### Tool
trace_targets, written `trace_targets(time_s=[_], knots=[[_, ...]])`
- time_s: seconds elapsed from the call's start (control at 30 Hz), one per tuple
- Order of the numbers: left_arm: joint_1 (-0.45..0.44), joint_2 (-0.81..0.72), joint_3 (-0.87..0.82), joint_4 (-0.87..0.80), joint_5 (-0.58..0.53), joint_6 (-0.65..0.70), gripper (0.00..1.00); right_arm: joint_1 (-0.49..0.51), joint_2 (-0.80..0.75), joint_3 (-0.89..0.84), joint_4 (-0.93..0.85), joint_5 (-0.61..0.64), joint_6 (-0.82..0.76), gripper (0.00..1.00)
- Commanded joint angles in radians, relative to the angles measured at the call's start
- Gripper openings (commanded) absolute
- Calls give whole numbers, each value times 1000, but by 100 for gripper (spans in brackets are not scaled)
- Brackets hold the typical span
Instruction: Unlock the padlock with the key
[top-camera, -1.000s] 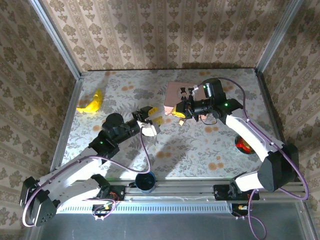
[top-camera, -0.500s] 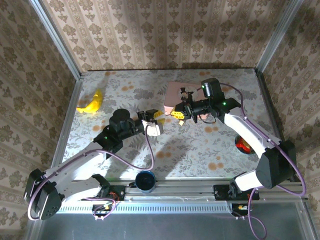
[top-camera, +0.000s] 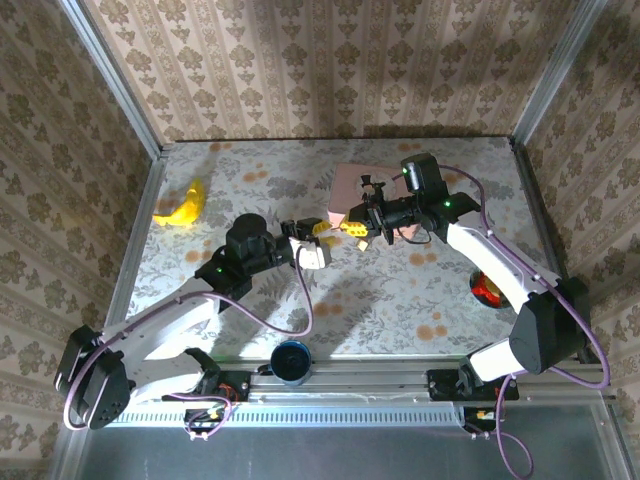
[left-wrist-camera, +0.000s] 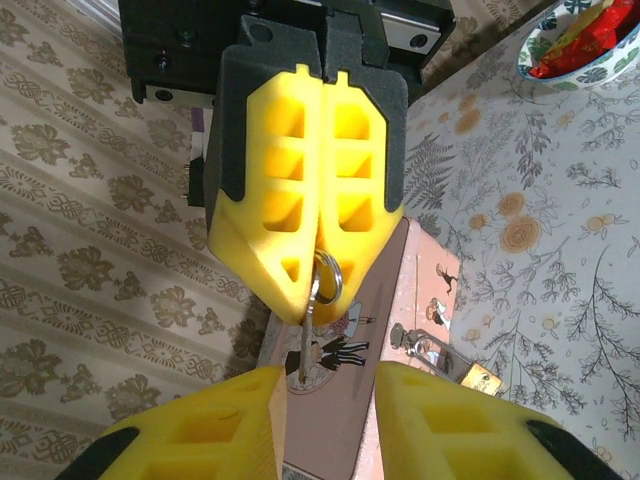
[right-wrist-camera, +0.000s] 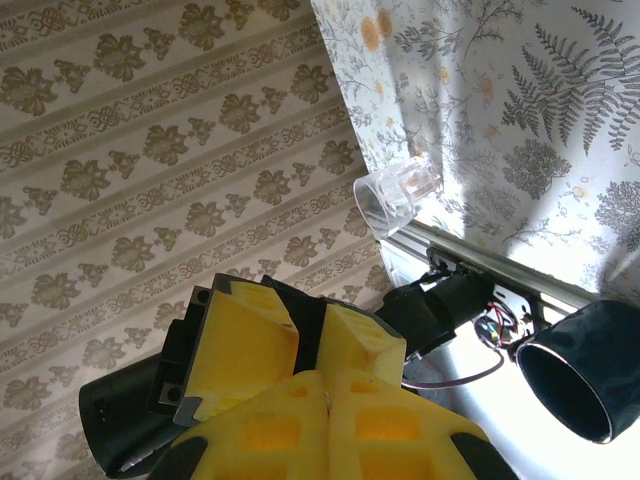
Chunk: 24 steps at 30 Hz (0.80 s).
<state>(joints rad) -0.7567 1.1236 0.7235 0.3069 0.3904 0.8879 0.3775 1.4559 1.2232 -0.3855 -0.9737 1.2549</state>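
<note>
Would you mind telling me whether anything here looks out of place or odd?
Nothing looks spilled or broken. The one oddity: the padlock hangs from the clasp on the pink box's side, untouched, while the key hangs in mid-air from the shut right gripper.

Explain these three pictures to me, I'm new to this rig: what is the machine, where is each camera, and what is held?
Two robot arms are bolted at the table's near edge. The overhead picture looks down from behind them; the other two come from a camera on each wrist. On the table lie a banana, a pink box, a dark cup and a bowl. The right claw is shut on the key, which hangs toward the left claw, whose fingers stand apart near the key's tip. The small brass padlock hangs from the box's clasp, seen from the left wrist.
</note>
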Motion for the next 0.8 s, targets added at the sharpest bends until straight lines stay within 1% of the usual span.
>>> trace_targets(time_s=[0.0, 0.07, 0.3, 0.5, 0.77], knots=[[7, 8, 34, 47, 27, -20, 30, -2, 16, 16, -18, -32, 11, 0], [7, 14, 38, 48, 27, -19, 30, -2, 19, 16, -17, -33, 11, 0], [7, 24, 50, 48, 25, -16, 21, -2, 23, 15, -14, -34, 14, 0], [7, 28, 59, 19, 19, 5, 17, 0, 24, 12, -7, -34, 18, 0], [7, 35, 62, -4, 16, 15, 17, 0, 25, 12, -1, -36, 26, 0]])
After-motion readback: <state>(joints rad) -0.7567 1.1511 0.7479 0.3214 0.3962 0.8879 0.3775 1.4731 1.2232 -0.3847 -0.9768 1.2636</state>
